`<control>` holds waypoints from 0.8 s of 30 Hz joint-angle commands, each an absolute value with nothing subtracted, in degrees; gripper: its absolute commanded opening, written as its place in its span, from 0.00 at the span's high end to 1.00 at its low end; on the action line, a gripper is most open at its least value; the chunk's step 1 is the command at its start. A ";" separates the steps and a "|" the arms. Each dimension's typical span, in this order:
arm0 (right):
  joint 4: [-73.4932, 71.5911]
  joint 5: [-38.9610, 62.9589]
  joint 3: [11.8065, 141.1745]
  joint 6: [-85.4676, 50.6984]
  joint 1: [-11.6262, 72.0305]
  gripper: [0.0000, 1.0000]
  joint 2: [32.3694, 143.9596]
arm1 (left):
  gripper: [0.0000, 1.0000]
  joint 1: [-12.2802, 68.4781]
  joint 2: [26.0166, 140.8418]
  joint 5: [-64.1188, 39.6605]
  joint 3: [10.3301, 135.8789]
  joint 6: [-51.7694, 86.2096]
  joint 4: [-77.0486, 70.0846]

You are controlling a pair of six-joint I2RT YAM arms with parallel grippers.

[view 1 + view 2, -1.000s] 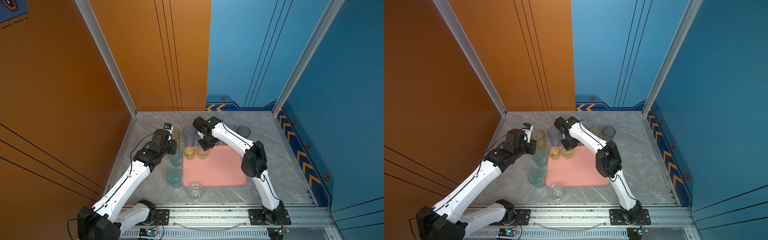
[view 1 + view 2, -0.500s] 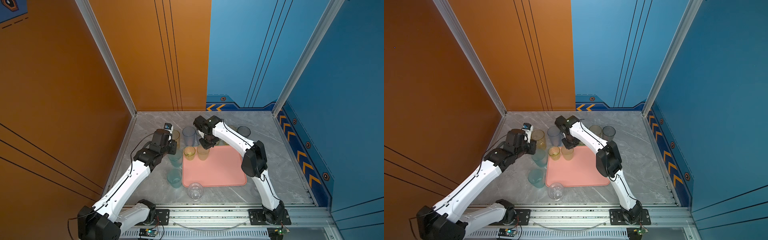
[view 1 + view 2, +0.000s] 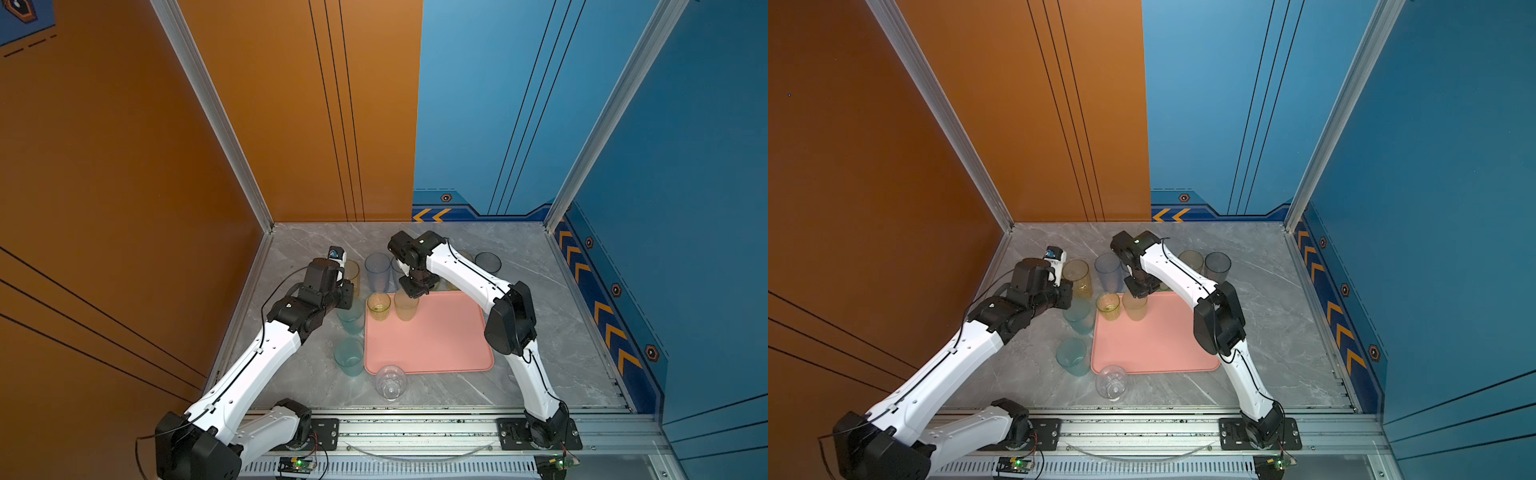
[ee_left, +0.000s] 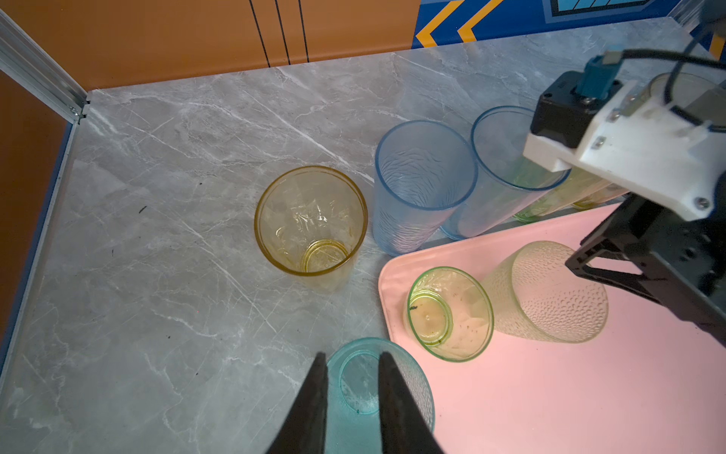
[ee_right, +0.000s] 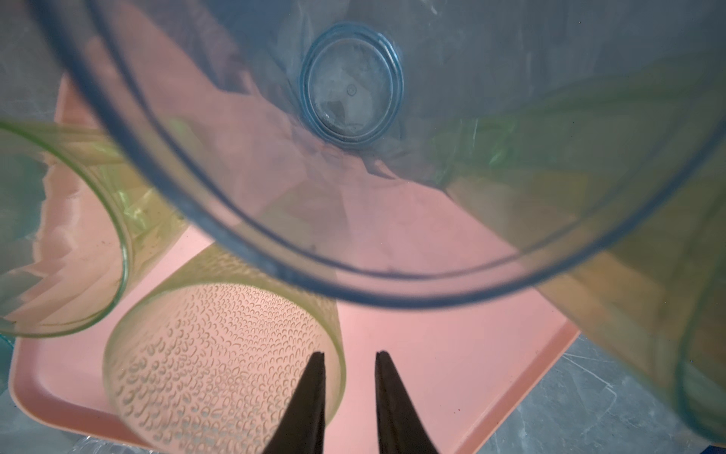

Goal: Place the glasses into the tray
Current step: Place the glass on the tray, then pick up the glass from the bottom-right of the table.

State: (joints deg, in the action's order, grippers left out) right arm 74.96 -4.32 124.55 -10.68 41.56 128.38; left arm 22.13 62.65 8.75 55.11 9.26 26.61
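Against a second ago, your left gripper (image 4: 351, 353) stays where it was, its jaws a little spread in the air well above a teal tumbler (image 4: 365, 393), clamping nothing. The change is at your right gripper (image 5: 350, 353): pressed together then, it now stands slightly parted, one fingertip inside the dimpled yellow tumbler (image 5: 220, 353) and one outside its wall, no longer pinching it. That tumbler leaned then and now stands upright; none of the others has shifted.

You have one salmon-pink tray (image 3: 436, 345) on the grey marble table (image 3: 561, 311), and eleven tumblers can be counted.
- Left of the tray, on the table, are two: the teal one under the left gripper and a second teal tumbler (image 3: 349, 357).
- Just beside the tray's near rim is one clear tumbler (image 3: 390, 382).
- On the tray, in its far left corner, two stand side by side: a short green tumbler (image 3: 378, 307) and the dimpled yellow one.
- Beyond the far rim are six:
  - a tall yellow tumbler (image 4: 310, 224)
  - a ribbed blue tumbler (image 4: 420, 184)
  - a smooth blue tumbler (image 4: 503, 157)
  - a yellow-green tumbler (image 4: 577, 190), mostly hidden by the right arm
  - an olive tumbler (image 3: 1191, 261)
  - a grey tumbler (image 3: 1217, 266)
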 commanded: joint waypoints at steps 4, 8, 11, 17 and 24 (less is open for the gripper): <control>71.07 -0.83 117.66 -11.40 41.57 0.78 118.21 | 0.76 22.74 62.74 9.32 55.27 8.33 28.09; 68.05 0.31 110.84 -12.26 41.57 0.77 110.31 | 0.76 23.28 62.67 9.62 55.63 8.04 28.72; 67.91 -1.69 105.50 -13.11 41.34 0.77 103.95 | 0.76 24.17 62.79 10.23 56.26 7.53 29.43; 67.32 -6.53 88.53 -18.77 36.01 0.74 86.88 | 0.77 29.93 64.65 8.80 58.53 5.35 29.62; 62.24 -3.82 75.11 -22.46 21.28 0.69 72.77 | 0.76 43.81 72.93 6.17 70.13 1.82 34.33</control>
